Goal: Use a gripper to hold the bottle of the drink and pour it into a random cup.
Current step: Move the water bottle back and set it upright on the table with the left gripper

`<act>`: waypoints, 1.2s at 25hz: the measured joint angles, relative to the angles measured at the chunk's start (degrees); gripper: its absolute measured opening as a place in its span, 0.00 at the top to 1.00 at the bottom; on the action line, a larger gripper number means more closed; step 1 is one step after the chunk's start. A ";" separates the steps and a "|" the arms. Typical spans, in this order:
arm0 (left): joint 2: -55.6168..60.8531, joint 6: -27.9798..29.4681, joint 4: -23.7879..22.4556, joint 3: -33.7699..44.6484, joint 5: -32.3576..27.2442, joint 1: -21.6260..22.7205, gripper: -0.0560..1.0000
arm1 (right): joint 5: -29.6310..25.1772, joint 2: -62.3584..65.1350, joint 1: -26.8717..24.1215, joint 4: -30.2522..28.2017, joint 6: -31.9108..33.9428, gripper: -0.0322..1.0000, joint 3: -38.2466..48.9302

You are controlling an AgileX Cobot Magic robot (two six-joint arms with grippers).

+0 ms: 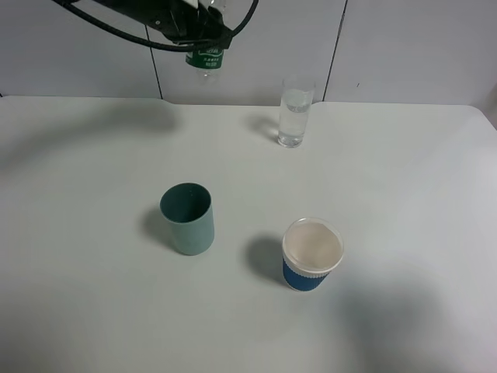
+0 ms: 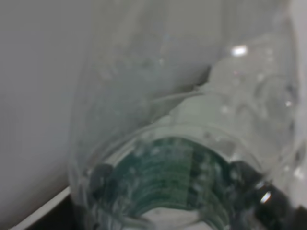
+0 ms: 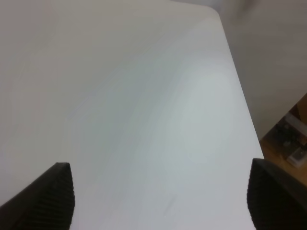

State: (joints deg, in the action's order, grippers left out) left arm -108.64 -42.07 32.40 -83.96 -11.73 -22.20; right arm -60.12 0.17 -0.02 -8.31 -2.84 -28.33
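Observation:
My left gripper is at the top of the exterior view, high above the table's back edge, shut on the bottle of the drink. The bottle's green-labelled end hangs below the gripper, left of the cup. In the left wrist view the clear bottle fills the frame, its green label showing through the plastic. The cup, a tall clear glass holding clear liquid, stands upright near the table's back edge. My right gripper is open over bare white table near its right edge; it is out of the exterior view.
A teal-green plastic cup stands at the table's middle left. A blue-sleeved white paper cup stands to its right, nearer the front. The table edge and floor beyond show in the right wrist view.

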 joint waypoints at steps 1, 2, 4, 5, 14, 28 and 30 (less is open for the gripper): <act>1.09 0.00 0.00 2.91 2.99 0.00 0.48 | 0.00 0.00 0.00 0.00 0.00 0.25 0.00; 1.89 0.00 0.06 5.76 5.54 0.00 0.48 | 0.00 0.00 0.00 0.00 0.00 0.25 0.00; 3.45 0.00 0.12 10.51 9.31 0.14 0.48 | 0.00 0.00 0.00 0.00 0.00 0.25 0.00; 3.93 0.00 0.16 12.81 11.14 0.26 0.48 | 0.00 0.00 0.00 0.00 0.00 0.25 0.00; 4.98 0.28 0.39 25.93 20.49 0.52 0.48 | 0.00 0.00 0.00 0.00 0.00 0.25 0.00; 5.10 35.14 -26.59 38.68 48.32 1.31 0.48 | 0.00 0.00 0.00 0.00 0.00 0.25 0.00; 4.85 40.73 -31.55 39.54 51.97 2.34 0.48 | 0.00 0.00 0.00 0.00 0.00 0.25 0.00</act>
State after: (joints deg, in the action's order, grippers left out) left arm -103.79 -1.34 0.85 -44.42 40.24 -19.86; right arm -60.12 0.17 -0.02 -8.31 -2.84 -28.33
